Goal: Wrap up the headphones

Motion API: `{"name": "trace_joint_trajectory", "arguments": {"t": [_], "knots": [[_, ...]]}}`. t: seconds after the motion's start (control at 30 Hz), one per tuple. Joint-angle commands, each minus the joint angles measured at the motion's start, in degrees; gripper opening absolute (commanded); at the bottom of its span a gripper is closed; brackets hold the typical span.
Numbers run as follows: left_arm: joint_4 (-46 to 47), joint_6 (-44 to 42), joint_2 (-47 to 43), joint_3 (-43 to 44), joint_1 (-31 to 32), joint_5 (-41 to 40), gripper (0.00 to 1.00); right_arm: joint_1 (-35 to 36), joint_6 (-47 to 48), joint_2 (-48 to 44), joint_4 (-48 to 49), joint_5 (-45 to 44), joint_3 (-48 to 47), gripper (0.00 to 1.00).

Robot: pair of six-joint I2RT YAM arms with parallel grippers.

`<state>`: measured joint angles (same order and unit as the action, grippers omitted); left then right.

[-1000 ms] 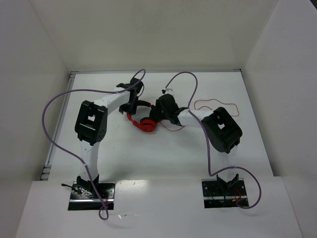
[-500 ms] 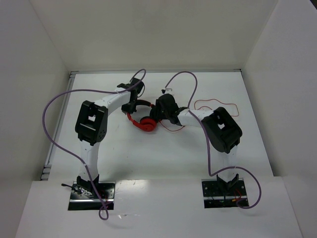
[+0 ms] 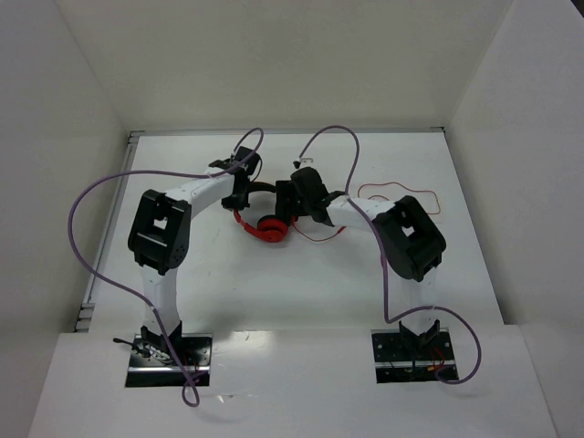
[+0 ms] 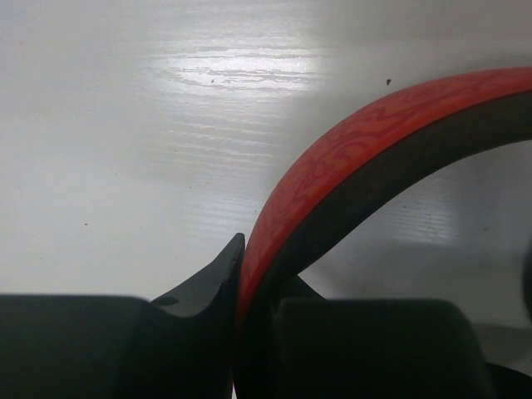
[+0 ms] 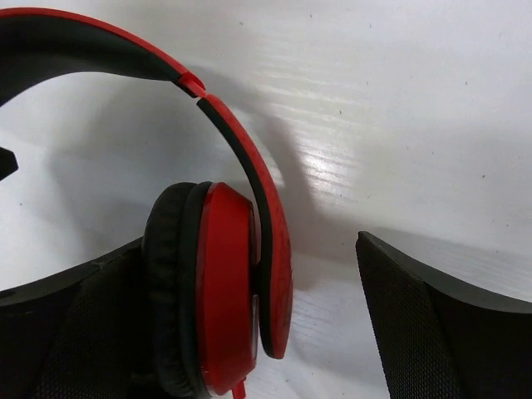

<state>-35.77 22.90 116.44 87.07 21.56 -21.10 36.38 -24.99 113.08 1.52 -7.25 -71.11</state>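
The red headphones lie mid-table between both arms. My left gripper is shut on their black-lined headband, which arcs up to the right out of the fingers. My right gripper stands open around a round red ear cup; the black cushion rests against its left finger, while the right finger is well apart from the cup. The thin red cord trails from the cup into a loop on the table to the right.
Thick purple robot cables arch over both arms. White walls enclose the table at the left, back and right. The arm bases sit at the near edge.
My right gripper has opened wide and let go of the ear cup. The left gripper has closed onto the headband, and both grippers have stayed about where they were.
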Motion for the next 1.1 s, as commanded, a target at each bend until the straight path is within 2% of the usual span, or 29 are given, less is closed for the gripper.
{"name": "trace_joint_trajectory", "arguments": {"t": [0.0, 0.2, 0.5, 0.7, 0.8, 0.9, 1.07], "knots": [[5.8, 1.4, -5.5, -0.6, -0.3, 0.3, 0.00, -0.6, 1.5, -3.6, 2.1, 0.3, -2.0, 1.00], [7.2, 0.3, -7.5, -2.2, -0.3, 0.3, 0.00, -0.6, 0.2, -11.6, 5.5, -5.7, 4.5, 1.00], [9.8, 0.3, -12.5, -3.7, -0.3, -0.3, 0.00, -1.1, 2.0, -28.2, 14.4, -8.4, 18.1, 1.00], [8.5, 3.3, -16.4, 0.5, -0.8, 1.7, 0.00, -1.1, 3.1, -33.3, 14.4, -9.5, 25.7, 1.00], [9.2, 6.2, -21.3, -0.1, -0.8, 2.4, 0.00, -1.7, 5.0, -37.5, 15.9, -9.5, 30.7, 1.00], [8.3, 8.6, -24.4, -0.1, -0.8, 5.4, 0.00, -2.9, 5.7, -42.8, 20.5, -7.4, 37.8, 1.00], [7.7, 14.7, -28.9, -4.1, -2.9, 18.1, 0.00, -2.9, 7.8, -50.4, 30.8, -3.4, 44.4, 1.00]]}}
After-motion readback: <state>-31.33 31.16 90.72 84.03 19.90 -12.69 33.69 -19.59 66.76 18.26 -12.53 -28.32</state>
